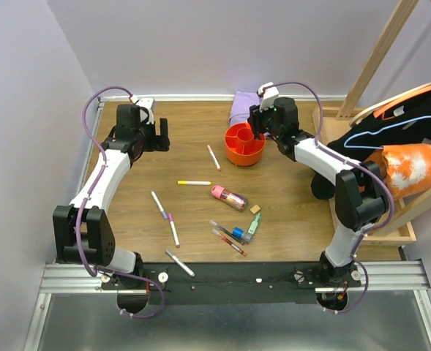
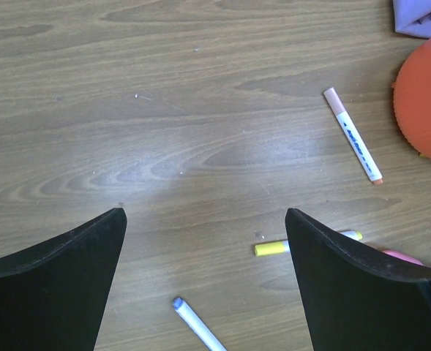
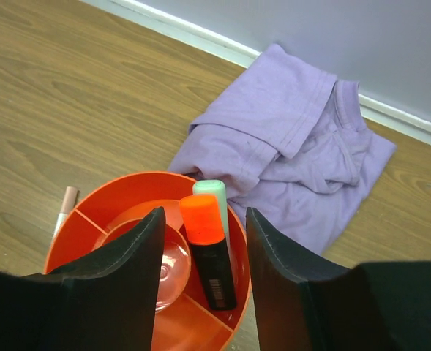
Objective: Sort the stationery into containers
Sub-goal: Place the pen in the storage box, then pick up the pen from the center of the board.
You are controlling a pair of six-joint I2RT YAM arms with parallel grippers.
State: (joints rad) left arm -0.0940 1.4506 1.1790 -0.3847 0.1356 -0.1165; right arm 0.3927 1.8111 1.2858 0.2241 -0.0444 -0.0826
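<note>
The orange cup (image 1: 244, 150) stands at the back centre; in the right wrist view its rim (image 3: 127, 186) shows inner dividers. An orange highlighter (image 3: 208, 248) and a mint highlighter (image 3: 216, 194) stand in one compartment. My right gripper (image 3: 204, 213) is open, its fingers either side of the orange highlighter without touching it. My left gripper (image 2: 204, 213) is open and empty above bare table at the back left (image 1: 160, 135). Loose on the table lie a pink-capped pen (image 2: 353, 135), a yellow-capped pen (image 2: 274, 248), a white pen (image 2: 197, 325), a pink tube (image 1: 228, 197), a tan eraser (image 1: 256, 208) and red pens (image 1: 228, 241).
A lilac cloth (image 3: 295, 139) lies just behind the cup against the back wall. A shallow wooden tray (image 1: 402, 232) with an orange-and-white object (image 1: 413, 164) sits at the right. Another mint highlighter (image 1: 253, 229) and a grey pen (image 1: 179, 263) lie near the front.
</note>
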